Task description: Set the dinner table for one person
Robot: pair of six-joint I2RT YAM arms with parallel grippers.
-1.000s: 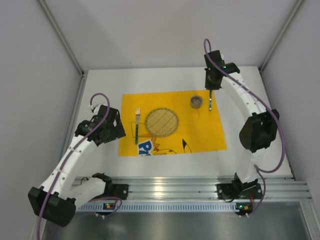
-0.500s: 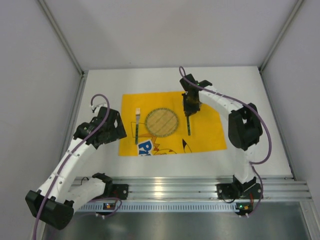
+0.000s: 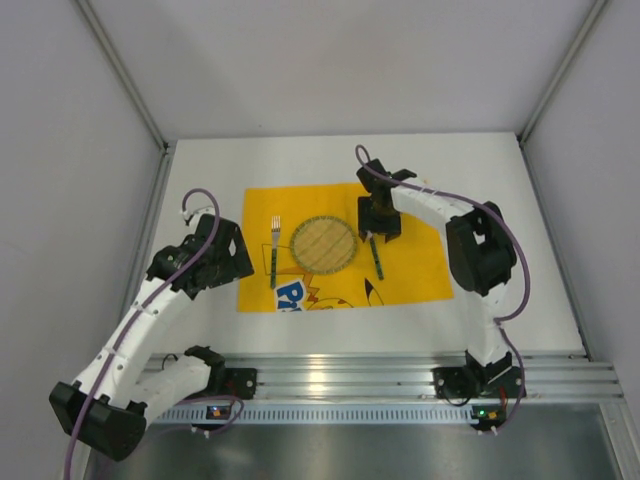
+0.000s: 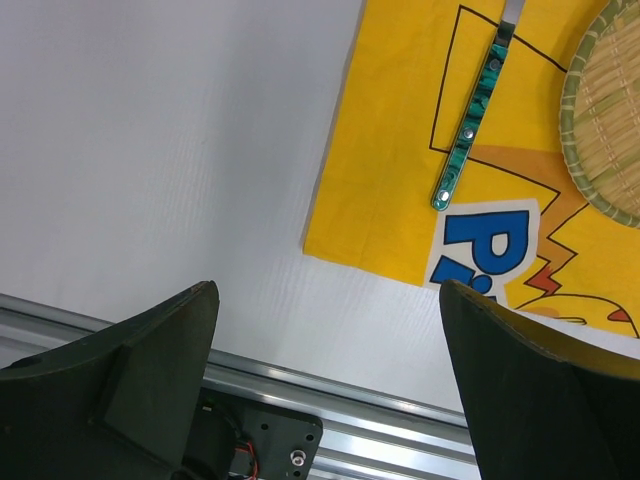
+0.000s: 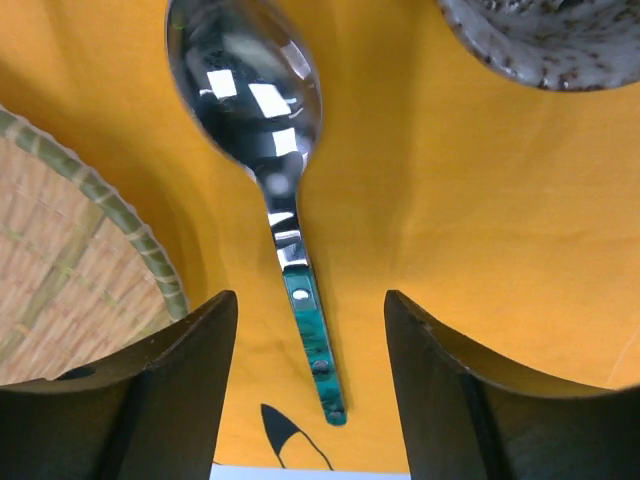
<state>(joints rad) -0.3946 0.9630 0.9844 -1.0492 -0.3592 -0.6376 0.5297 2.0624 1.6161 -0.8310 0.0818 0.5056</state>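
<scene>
The white dinner table (image 3: 200,180) carries a yellow cartoon mat (image 3: 420,260). On the mat lie a woven round plate (image 3: 322,243) and, left of it, a green-handled fork (image 3: 274,252). Right of the plate lies a spoon (image 3: 378,262) with a green handle. My right gripper (image 3: 381,228) hangs just over it. In the right wrist view the spoon (image 5: 300,290) rests flat on the mat between the open jaws of the right gripper (image 5: 305,305), touching neither finger. My left gripper (image 3: 212,258) stands open and empty left of the mat, with nothing between the fingers of that gripper (image 4: 328,300).
A speckled grey cup (image 5: 540,40) stands on the mat just right of the spoon's bowl; the right arm covers it from above. An aluminium rail (image 3: 400,375) runs along the near edge. Grey walls close in the table on three sides.
The right arm swung from the back right corner to the mat with the spoon, set it down right of the plate and opened its jaws. The left arm barely moved.
</scene>
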